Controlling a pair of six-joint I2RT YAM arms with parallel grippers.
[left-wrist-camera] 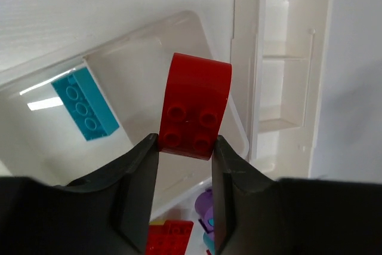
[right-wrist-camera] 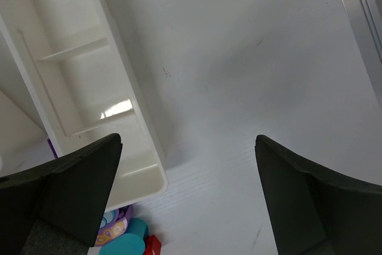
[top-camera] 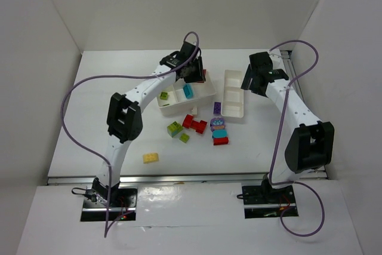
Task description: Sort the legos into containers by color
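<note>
Over the wider tray (left-wrist-camera: 141, 68), wrist view alone shows left claw (left-wrist-camera: 185, 143) gripping red brick (left-wrist-camera: 197, 94).

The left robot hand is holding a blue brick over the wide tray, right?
Not quite. The brick in the left gripper is red, not blue; the left wrist view shows it, held over the wide tray.
</note>
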